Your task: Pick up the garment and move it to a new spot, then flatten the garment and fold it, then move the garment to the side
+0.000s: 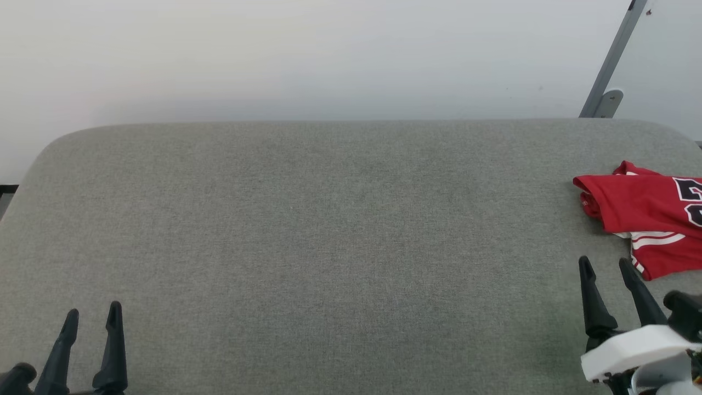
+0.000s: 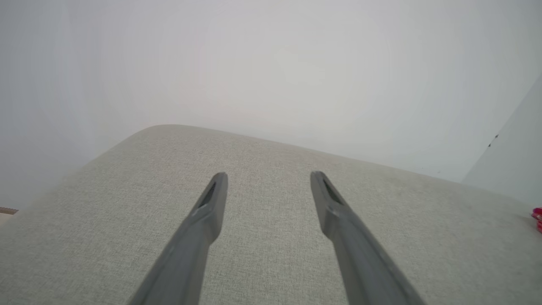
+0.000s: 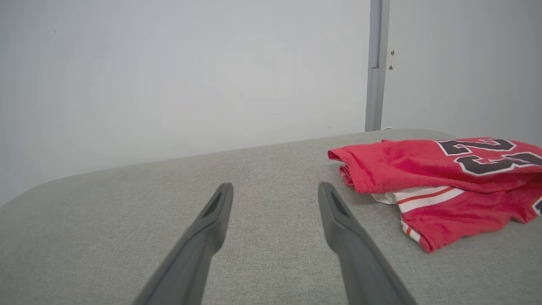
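The garment, a red jersey with white striped trim and black white-outlined lettering, lies folded in a small stack at the far right of the grey padded table, partly cut off by the head view's edge. In the right wrist view the garment sits just right of and beyond my fingers. My right gripper stands open close to the garment's near-left corner, apart from it, nothing between its fingers. My left gripper is open and empty at the lower left. A sliver of the red garment shows at the left wrist view's right edge.
A pale wall rises behind the table. A grey metal strut with a bracket leans at the back right, also seen as a vertical post. The table's rounded far corners curve away at left and right.
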Controlling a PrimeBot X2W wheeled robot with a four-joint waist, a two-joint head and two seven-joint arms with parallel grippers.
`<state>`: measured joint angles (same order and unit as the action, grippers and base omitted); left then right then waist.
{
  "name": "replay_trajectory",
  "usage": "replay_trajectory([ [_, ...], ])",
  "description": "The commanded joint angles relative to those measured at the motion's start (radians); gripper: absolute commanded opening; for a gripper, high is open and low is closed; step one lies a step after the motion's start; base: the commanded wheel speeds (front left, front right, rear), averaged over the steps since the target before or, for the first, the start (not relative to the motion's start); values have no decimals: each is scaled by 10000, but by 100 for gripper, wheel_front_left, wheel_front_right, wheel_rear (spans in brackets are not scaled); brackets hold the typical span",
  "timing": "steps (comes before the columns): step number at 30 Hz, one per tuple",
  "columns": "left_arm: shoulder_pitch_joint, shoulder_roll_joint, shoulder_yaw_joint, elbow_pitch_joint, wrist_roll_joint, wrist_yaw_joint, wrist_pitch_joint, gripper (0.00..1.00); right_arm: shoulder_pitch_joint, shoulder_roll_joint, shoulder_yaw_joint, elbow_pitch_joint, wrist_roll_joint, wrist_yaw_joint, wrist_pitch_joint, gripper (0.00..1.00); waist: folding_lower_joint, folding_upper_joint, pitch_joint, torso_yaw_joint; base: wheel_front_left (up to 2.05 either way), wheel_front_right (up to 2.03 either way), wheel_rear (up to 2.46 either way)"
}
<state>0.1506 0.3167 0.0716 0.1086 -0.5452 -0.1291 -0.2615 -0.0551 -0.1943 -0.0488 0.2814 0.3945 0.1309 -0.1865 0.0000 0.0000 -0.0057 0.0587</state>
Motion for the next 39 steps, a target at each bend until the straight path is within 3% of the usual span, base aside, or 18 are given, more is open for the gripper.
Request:
replay_trajectory([
  [1, 178, -9, 49, -69, 66, -18, -42, 100, 208, 76, -37, -82, 147, -6, -104, 100, 0, 0, -59, 0, 0, 0, 0],
  [23, 521, -292, 16, -141, -100, -18, -42, 100, 1170, 425, -41, -339, 101, -5, -405, 100, 0, 0, -197, 17, 0, 0, 0],
  [39, 339, -264, -128, -141, -138, -18, -42, 100, 1021, 250, 307, -750, -289, -5, -264, 100, 0, 0, -173, 44, 0, 0, 0],
])
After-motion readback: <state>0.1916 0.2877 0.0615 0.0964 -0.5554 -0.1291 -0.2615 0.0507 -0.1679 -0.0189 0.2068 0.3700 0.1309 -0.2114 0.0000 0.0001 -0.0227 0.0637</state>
